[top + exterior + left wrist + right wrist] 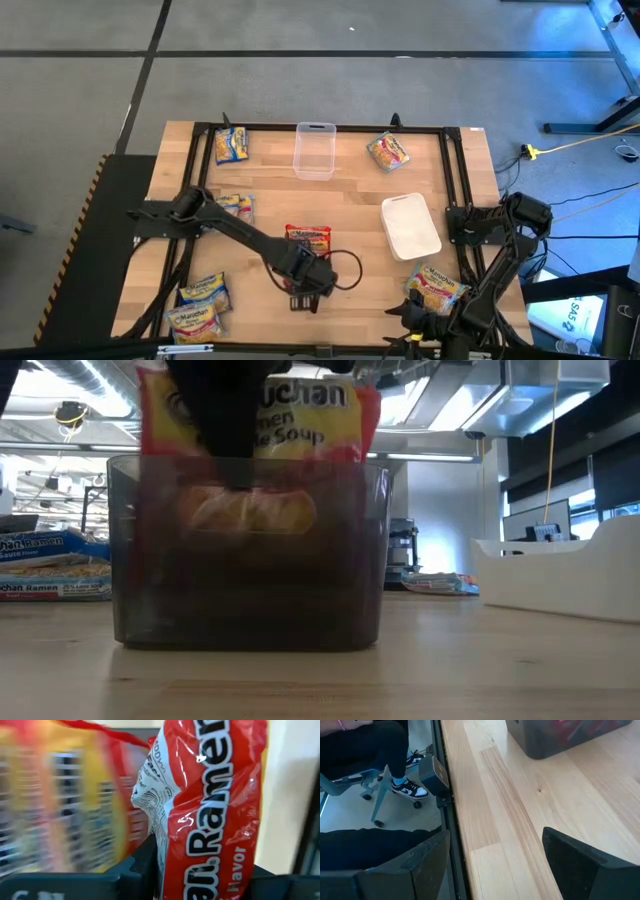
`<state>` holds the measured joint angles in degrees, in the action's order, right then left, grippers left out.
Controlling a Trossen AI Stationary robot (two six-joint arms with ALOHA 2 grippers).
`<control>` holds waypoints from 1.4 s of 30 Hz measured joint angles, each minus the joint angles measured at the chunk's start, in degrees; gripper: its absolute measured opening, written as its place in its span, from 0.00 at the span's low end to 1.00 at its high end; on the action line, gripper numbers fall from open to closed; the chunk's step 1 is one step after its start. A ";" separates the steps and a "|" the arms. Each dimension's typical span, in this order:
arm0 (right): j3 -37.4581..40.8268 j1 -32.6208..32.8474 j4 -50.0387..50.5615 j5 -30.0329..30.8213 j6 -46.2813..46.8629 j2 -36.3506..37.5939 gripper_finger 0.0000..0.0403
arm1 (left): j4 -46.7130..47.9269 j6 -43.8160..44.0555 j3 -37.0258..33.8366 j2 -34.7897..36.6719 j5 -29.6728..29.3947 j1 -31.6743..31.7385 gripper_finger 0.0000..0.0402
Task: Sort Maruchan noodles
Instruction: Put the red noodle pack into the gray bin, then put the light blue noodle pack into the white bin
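While the left gripper (305,290) hangs over the grey bin (248,550) near the worktop's (350,210) front edge, its fingers are clamped on a red Maruchan packet (210,810), held upright w/ its lower part inside the bin per the low view. A 2nd red packet (308,237) lies flat just behind the bin. Other packets: two blue ones (200,308) stacked at the front-left corner, two by the left edge, one (231,145) at the back-left corner, one (388,151) toward the back-right, one (434,285) at front right. Clear tub (314,150) at back centre, white tub (411,226) right of centre. Right gripper (425,318) waits at the front-right corner, fingers spread wide, nothing between them.
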<state>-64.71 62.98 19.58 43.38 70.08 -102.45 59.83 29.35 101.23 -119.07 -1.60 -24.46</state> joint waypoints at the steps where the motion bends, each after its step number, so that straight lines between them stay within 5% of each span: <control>1: 0.00 0.00 -0.01 -0.01 0.00 -0.04 0.72 | -0.09 -0.26 -0.02 -0.46 0.49 -0.06 0.28; 17: 0.00 0.00 -0.42 -0.46 0.11 -0.05 0.72 | 0.29 0.04 -0.02 -2.88 1.20 0.29 0.42; 27: 0.00 0.00 -0.54 -0.91 -0.03 -0.07 0.72 | 3.76 3.47 0.09 1.84 -5.60 0.40 0.42; 35: 0.00 -0.23 -0.53 -1.34 -1.36 -0.07 0.72 | 4.91 6.81 0.42 3.43 -5.21 -1.68 0.42; 42: -0.04 -2.82 -0.08 -1.79 -2.15 -0.09 0.72 | 5.19 14.05 0.83 8.53 -21.79 -10.93 0.42</control>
<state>-64.75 60.16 19.50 41.59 67.93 -102.54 65.02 43.39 102.06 -110.54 -23.40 -35.39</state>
